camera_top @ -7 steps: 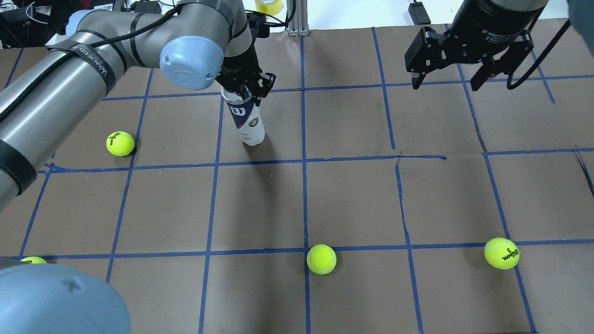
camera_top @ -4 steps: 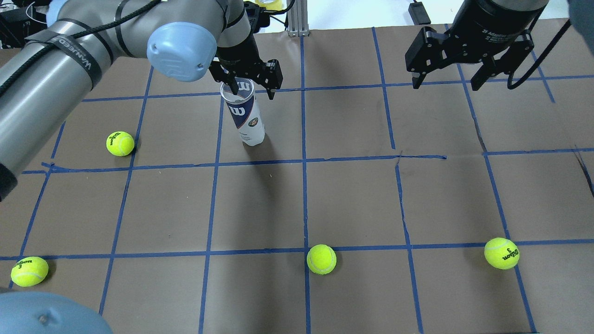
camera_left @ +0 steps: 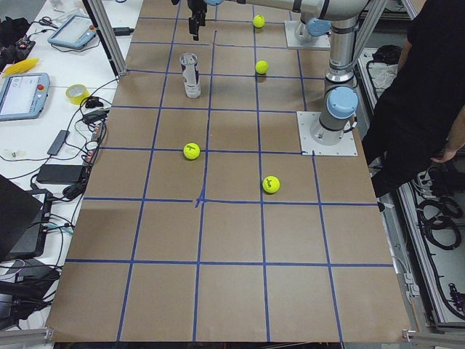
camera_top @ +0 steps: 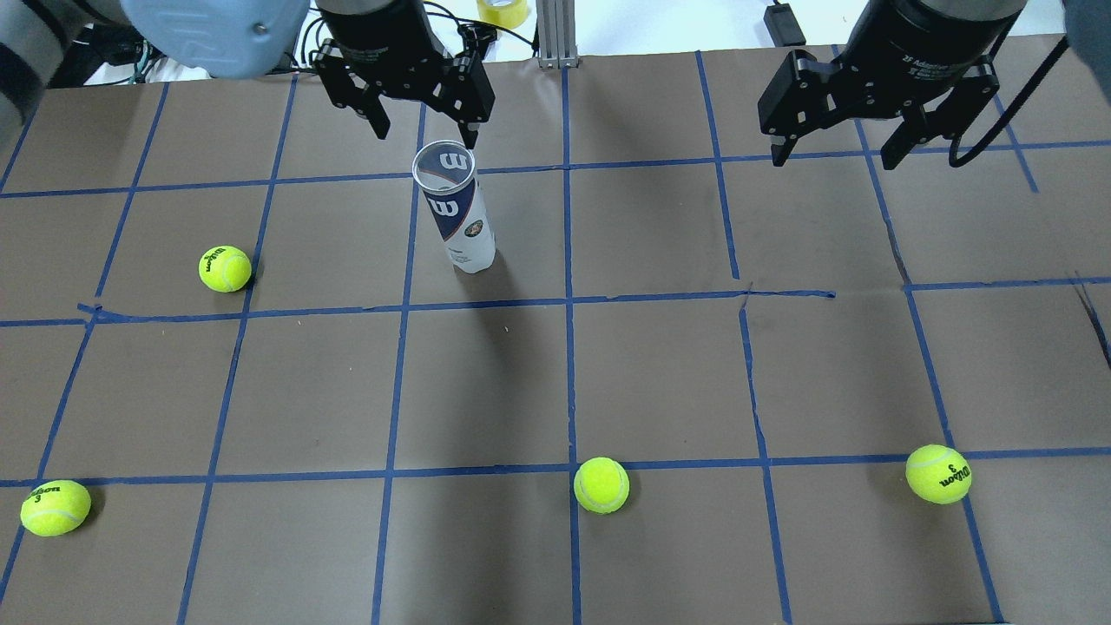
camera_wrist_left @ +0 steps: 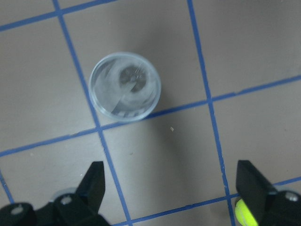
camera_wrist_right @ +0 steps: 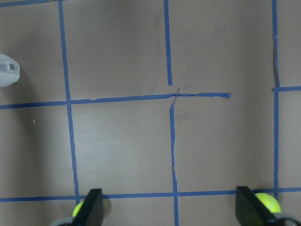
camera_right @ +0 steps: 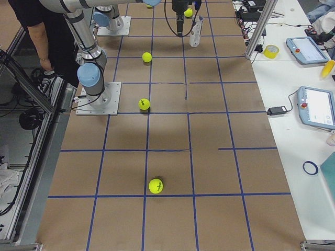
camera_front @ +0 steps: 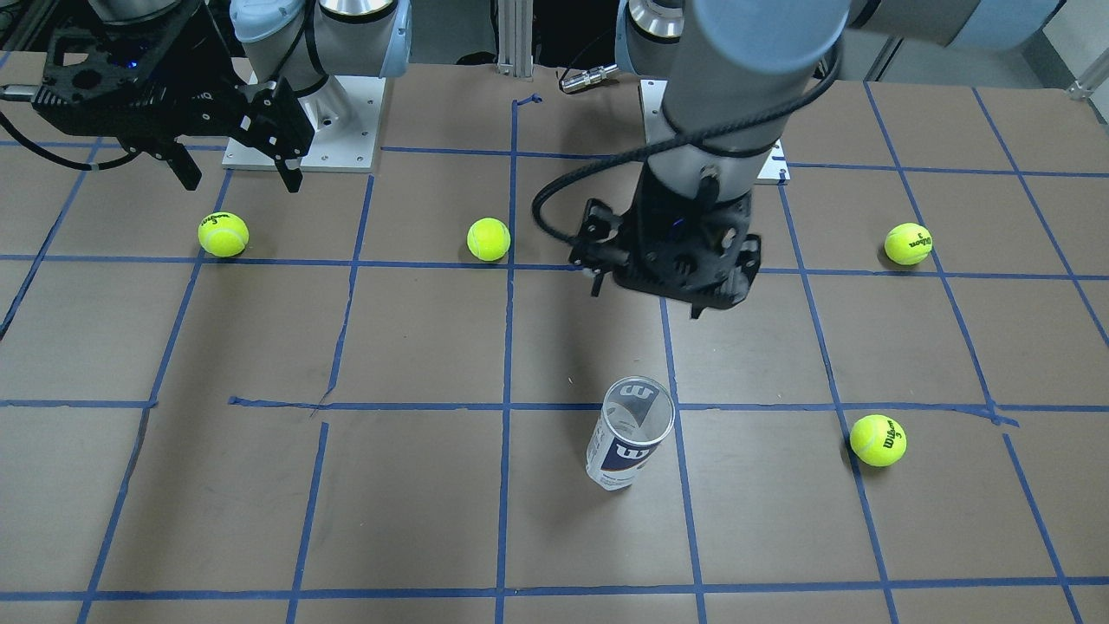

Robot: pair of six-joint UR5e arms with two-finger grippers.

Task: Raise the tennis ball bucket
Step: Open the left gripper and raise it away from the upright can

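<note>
The tennis ball bucket (camera_top: 457, 213) is a slim clear can with a white and navy W label. It stands upright and empty on the brown table, left of centre at the far side. It also shows in the front view (camera_front: 628, 433) and from straight above in the left wrist view (camera_wrist_left: 125, 87). My left gripper (camera_top: 425, 132) is open and empty, high above the can and a little behind it, not touching it (camera_front: 645, 299). My right gripper (camera_top: 833, 156) is open and empty, high over the far right of the table (camera_front: 243, 182).
Several yellow-green tennis balls lie on the table: far left (camera_top: 225, 268), near left (camera_top: 55, 507), near centre (camera_top: 601, 484), near right (camera_top: 937, 474). An aluminium post (camera_top: 551, 35) and a tape roll (camera_top: 503, 10) stand beyond the far edge. An operator (camera_left: 429, 94) stands by the robot bases.
My left gripper opened off the can's rim, then rose and drew back. The can stayed upright in the same spot. The right arm has not moved.
</note>
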